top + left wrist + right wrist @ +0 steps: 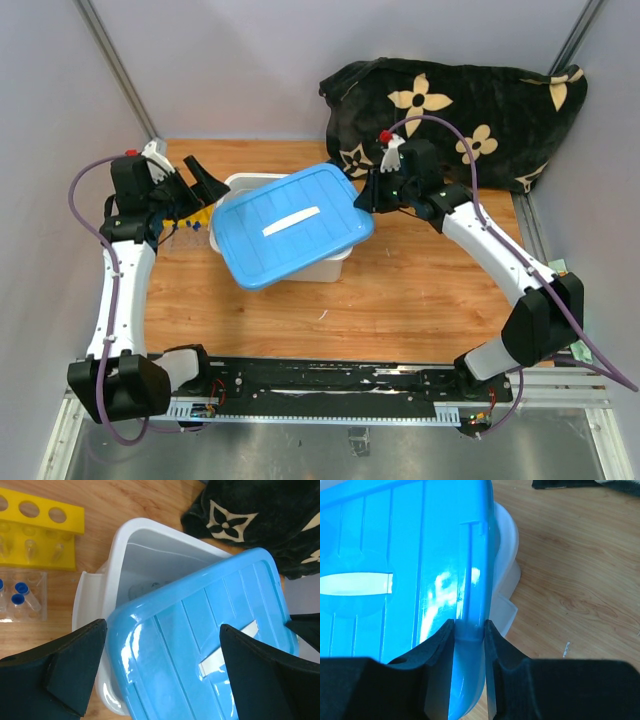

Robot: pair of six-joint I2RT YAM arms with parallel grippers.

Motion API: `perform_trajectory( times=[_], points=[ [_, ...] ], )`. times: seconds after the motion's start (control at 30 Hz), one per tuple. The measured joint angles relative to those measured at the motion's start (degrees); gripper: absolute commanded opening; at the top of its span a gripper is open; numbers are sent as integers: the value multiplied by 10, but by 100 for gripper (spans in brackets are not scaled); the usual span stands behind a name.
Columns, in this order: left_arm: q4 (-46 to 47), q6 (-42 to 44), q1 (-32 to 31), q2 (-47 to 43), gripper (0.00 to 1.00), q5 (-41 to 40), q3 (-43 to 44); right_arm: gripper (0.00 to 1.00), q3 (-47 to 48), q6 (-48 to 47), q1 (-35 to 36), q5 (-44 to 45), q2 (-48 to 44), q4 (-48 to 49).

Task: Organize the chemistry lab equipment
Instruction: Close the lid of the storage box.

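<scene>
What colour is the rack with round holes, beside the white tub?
The rack is yellow; best seen in the left wrist view.

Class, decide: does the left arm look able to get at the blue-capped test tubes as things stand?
Probably yes: the left gripper is open and empty, and the blue-capped test tubes lie uncovered beside the yellow rack, outside the white tub.

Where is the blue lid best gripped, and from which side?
The thin rim on its right edge, approached from the right: the blue lid lies askew on the white tub, leaving that lip free. The right hand pinches it there.
</scene>
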Motion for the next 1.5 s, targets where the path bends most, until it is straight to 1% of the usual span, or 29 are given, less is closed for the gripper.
perform_trajectory(
  times=[0.17,0.33,0.53,0.7,0.83,1.17,1.5],
  points=[
    [1,-1,-9,-9,99,-6,-17,1,0,1,4,12,-18,-2],
    [-2,-4,-15,-54,99,-13,-52,1,-1,12,5,41,-17,-1],
    [-5,-4,-15,-111,99,-17,-54,1,-1,39,5,85,3,7],
    [-13,-4,-15,-140,99,-20,-54,1,-1,76,17,132,14,13],
    [-19,-3,-15,-144,99,-24,-57,1,-1,104,40,176,9,14],
    [-16,1,-19,-133,99,-43,-112,1,-9,160,106,288,-45,9],
    [-3,11,-31,-125,99,-76,-116,1,-34,213,166,361,-50,8]
  ],
)
